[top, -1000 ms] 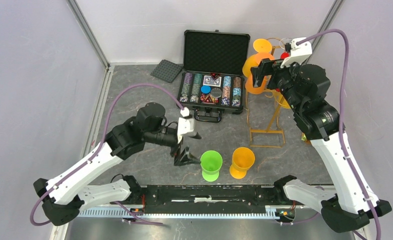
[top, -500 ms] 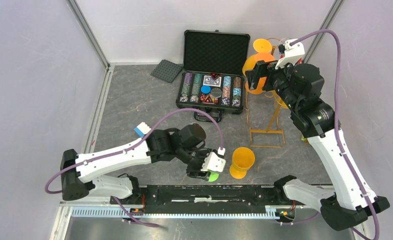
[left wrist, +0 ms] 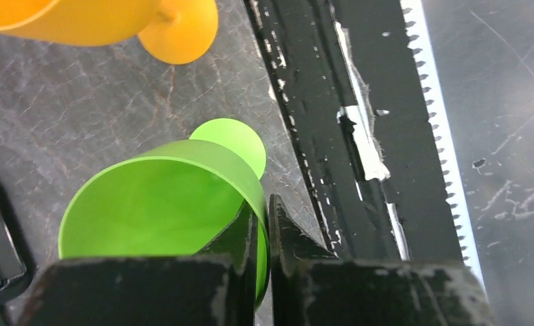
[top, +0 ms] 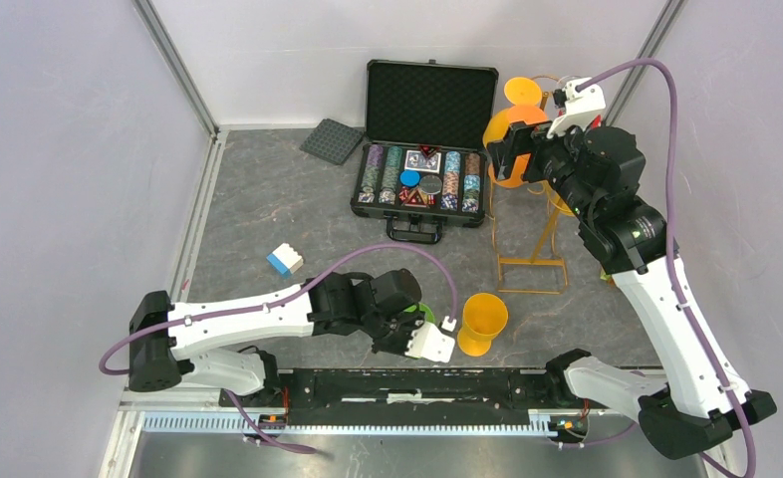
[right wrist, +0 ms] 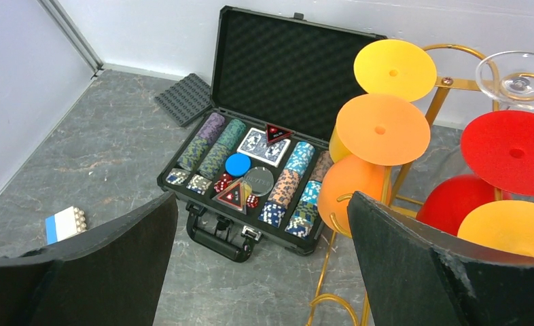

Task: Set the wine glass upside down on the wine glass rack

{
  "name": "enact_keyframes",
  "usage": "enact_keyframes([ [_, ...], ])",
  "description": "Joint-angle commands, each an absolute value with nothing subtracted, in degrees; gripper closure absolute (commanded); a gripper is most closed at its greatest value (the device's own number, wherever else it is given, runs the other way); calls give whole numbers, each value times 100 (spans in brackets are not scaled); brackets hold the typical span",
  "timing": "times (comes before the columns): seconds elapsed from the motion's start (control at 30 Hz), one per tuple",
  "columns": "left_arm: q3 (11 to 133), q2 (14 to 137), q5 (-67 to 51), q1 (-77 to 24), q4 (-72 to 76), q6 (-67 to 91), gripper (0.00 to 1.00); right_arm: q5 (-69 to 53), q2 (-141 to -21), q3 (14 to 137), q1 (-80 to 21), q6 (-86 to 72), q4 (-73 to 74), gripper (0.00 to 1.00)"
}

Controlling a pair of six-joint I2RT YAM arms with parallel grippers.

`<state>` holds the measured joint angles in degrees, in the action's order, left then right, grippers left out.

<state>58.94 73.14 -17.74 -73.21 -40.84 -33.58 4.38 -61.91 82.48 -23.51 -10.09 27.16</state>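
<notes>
A green wine glass (left wrist: 162, 204) stands near the table's front edge, its foot showing beyond the bowl. My left gripper (left wrist: 268, 231) is shut on its rim, one finger inside the bowl and one outside. From above only a sliver of the green glass (top: 424, 312) shows beside my left gripper (top: 415, 324). An orange wine glass (top: 482, 321) stands upright just to its right. The gold wire rack (top: 532, 264) stands at the back right, with several coloured glasses hanging upside down on its rails (right wrist: 448, 88). My right gripper (right wrist: 264, 265) is open, raised beside the rack's left side, holding nothing.
An open black case of poker chips (top: 427, 149) lies at the back centre, a black foam pad (top: 332, 140) to its left. A small blue and white block (top: 285, 259) lies left of centre. The black rail (top: 417, 383) runs along the near edge.
My left arm swung right and down to the green glass, and its jaws closed on the rim. My right arm shifted slightly left and stayed open.
</notes>
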Motion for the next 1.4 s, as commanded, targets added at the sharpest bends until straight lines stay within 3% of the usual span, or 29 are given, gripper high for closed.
enact_keyframes([
  [0.0,5942,7146,-1201,-7313,-3712,-2857,98,255,-6240,8427,-2334,-948,2712,1],
  [0.23,6075,6162,-288,-6699,-2935,-1431,98,-856,-6472,8632,-2324,-1102,2660,1],
  [0.43,6807,5774,232,-5816,-2927,-614,98,-2067,-6897,8758,-2292,-1747,2606,10],
  [0.63,7489,5752,26,-5340,-2685,162,98,-3045,-7330,8808,-2268,-2274,2536,20],
  [0.77,7598,5684,26,-5247,-2273,531,98,-3293,-7489,8699,-2257,-2442,2519,28],
  [1.23,7265,5535,235,-5247,-1300,807,98,-3812,-7618,8210,-2170,-2829,2454,35],
  [1.37,7158,5525,251,-5247,-1050,834,98,-3885,-7670,8207,-2162,-2804,2418,46],
])
